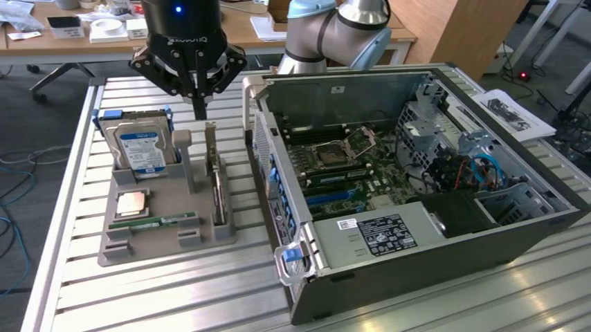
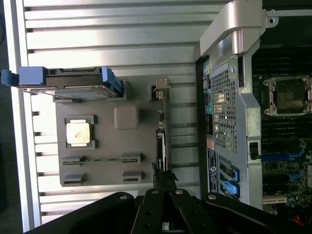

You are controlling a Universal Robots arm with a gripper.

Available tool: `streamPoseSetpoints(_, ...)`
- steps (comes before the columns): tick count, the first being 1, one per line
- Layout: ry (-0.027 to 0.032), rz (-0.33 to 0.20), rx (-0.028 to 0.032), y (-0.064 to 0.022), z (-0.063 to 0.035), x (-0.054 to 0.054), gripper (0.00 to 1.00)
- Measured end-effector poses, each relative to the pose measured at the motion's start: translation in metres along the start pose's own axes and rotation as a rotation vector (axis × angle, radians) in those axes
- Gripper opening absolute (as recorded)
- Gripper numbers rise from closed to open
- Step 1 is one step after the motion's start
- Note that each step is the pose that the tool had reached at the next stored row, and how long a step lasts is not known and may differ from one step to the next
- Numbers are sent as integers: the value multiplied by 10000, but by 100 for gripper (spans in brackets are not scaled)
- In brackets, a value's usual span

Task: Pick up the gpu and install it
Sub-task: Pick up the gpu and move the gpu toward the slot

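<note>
The gpu (image 1: 214,181) is a thin card standing on edge in a slot of the grey holder tray (image 1: 166,242), beside the open computer case (image 1: 416,228). In the wrist view the gpu (image 2: 165,122) appears edge-on as a narrow strip. My black gripper (image 1: 198,111) hangs just above the far end of the card, fingers shut together, with nothing between them. In the wrist view my gripper (image 2: 163,179) lines up over one end of the card. The motherboard (image 1: 344,169) lies exposed inside the case.
The tray also holds a silver hard drive (image 1: 140,149) with a blue label, a CPU (image 1: 132,202) and a green memory stick (image 1: 152,223). The case wall (image 2: 229,112) stands close beside the card. All of it rests on a slatted metal table (image 1: 185,297). Papers lie at the exterior view's right.
</note>
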State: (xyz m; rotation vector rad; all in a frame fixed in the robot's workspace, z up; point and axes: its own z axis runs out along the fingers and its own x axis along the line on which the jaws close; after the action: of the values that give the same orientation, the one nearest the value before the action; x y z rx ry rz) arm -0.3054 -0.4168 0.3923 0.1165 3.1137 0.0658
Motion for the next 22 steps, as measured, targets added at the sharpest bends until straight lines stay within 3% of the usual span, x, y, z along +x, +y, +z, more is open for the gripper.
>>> streamPoseSetpoints(12, 0, 0, 0, 0, 0, 0, 11)
streamPoseSetpoints(16, 0, 0, 0, 0, 0, 0, 30)
streamPoseSetpoints(22, 0, 0, 0, 0, 0, 0, 30)
